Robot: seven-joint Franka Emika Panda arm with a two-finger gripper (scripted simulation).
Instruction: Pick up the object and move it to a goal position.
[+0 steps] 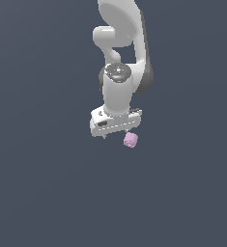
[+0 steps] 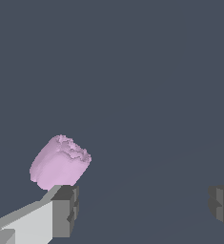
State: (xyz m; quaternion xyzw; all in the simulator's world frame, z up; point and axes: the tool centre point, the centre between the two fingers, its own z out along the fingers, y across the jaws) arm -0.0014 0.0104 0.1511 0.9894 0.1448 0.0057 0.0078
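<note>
In the wrist view, the gripper [image 2: 142,209] is seen with its two grey-padded fingers [image 2: 66,209] spread wide apart, and nothing is held between them. The pink-lilac block [image 2: 60,162] is found just beyond the tip of one finger, outside the gap between the two; whether it touches that fingertip cannot be told. The block is tilted, with a rough, lumpy end face turned partly toward the camera.

In the exterior view, the gripper [image 1: 116,135] is shown pointing downward from the white arm [image 1: 120,62], and the block [image 1: 131,140] is seen close under the hand, off toward the exterior view's right side of it. Farther off, only a plain dark grey-blue ground [image 1: 37,193] is shown around both.
</note>
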